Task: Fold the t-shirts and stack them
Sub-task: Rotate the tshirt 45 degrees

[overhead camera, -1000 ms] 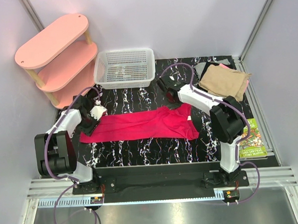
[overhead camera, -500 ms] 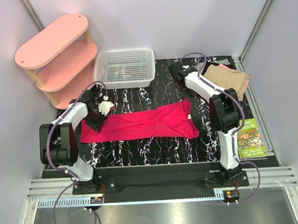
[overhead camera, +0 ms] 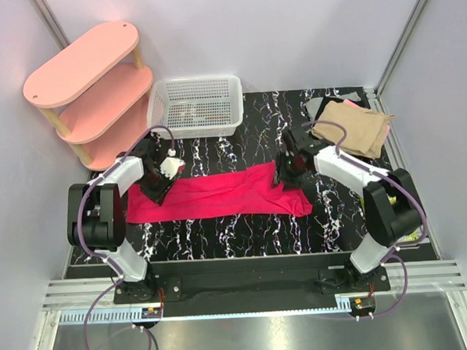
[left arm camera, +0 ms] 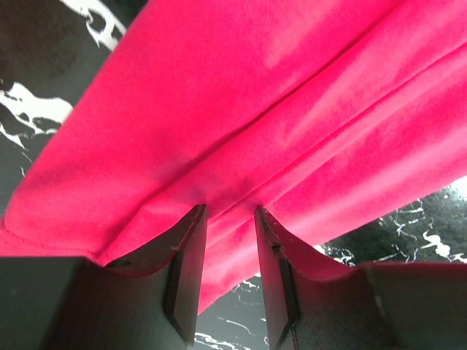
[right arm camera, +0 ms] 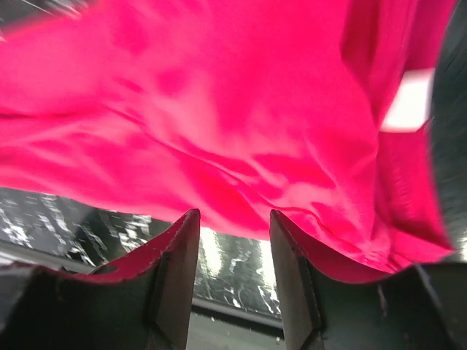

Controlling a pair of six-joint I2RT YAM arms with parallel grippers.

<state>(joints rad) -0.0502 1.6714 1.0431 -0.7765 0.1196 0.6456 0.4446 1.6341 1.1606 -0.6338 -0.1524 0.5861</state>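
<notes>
The crimson-pink t-shirt (overhead camera: 219,193) (left arm camera: 292,109) (right arm camera: 219,109) lies as a long band across the black marbled table (overhead camera: 221,234). My left gripper (overhead camera: 160,181) (left arm camera: 230,211) rests its tips on the shirt's left end. Its jaws are parted, with a ridge of cloth and some table showing between them. My right gripper (overhead camera: 286,171) (right arm camera: 233,215) hangs open over the shirt's far right edge, with the shirt's edge and some table between its fingers. A folded tan t-shirt (overhead camera: 352,128) tops a stack at the back right, over a grey one (overhead camera: 318,106) and a pale pink one (overhead camera: 384,141).
A white mesh basket (overhead camera: 193,81) stands at the back centre. A pink three-tier shelf (overhead camera: 83,65) is at the back left. A green book (overhead camera: 414,236) lies at the right edge, partly under the right arm. Metal wall rails frame the cell.
The right gripper opened, went back toward the stack, then swung forward to the shirt's far right edge. The left gripper slid right along the shirt's left end.
</notes>
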